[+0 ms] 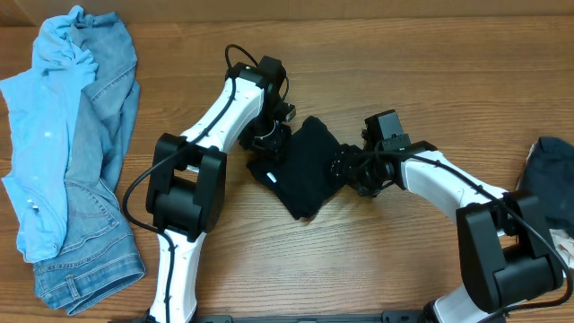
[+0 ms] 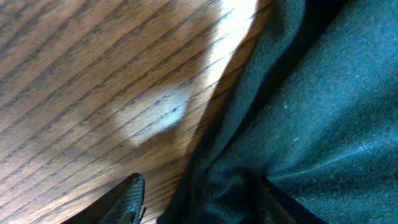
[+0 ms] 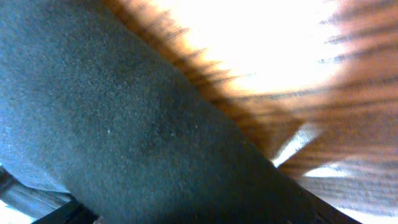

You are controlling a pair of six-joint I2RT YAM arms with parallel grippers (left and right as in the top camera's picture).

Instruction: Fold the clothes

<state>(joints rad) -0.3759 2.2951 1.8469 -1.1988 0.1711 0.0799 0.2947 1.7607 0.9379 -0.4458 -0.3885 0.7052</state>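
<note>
The T-shirt point(image 1: 309, 170) lies in a compact, folded black bundle near the middle of the counter point(image 1: 359, 260), its long axis running slantwise from the far side toward the near edge. Both arms reach in from the near edge and meet it from opposite sides.

The left arm rises from its base near the near-left part of the counter. Its white links stretch up and away, and the wrist bends down so that the left tool point(image 1: 267, 142) sits at the bundle's far-left edge. In the left wrist view the cloth point(image 2: 311, 112) fills the right side and bare wood the left. One dark fingertip point(image 2: 129, 200) shows over the wood just beside the cloth's edge. I cannot tell whether this tool is wide or narrow.

The right arm comes from its base at the near-right corner. It lies low and bent at the elbow, with the right tool point(image 1: 343, 169) pressed against the bundle's right edge. Its wrist view is blurred: black cloth point(image 3: 124, 124) covers the left and bottom, and bright wood shows at the upper right. This tool is well open.

Well apart, by the left edge, a blue shirt point(image 1: 40, 152) lies crumpled, partly over jeans point(image 1: 99, 206). A dark cloth point(image 1: 552, 179) sits at the right edge.
</note>
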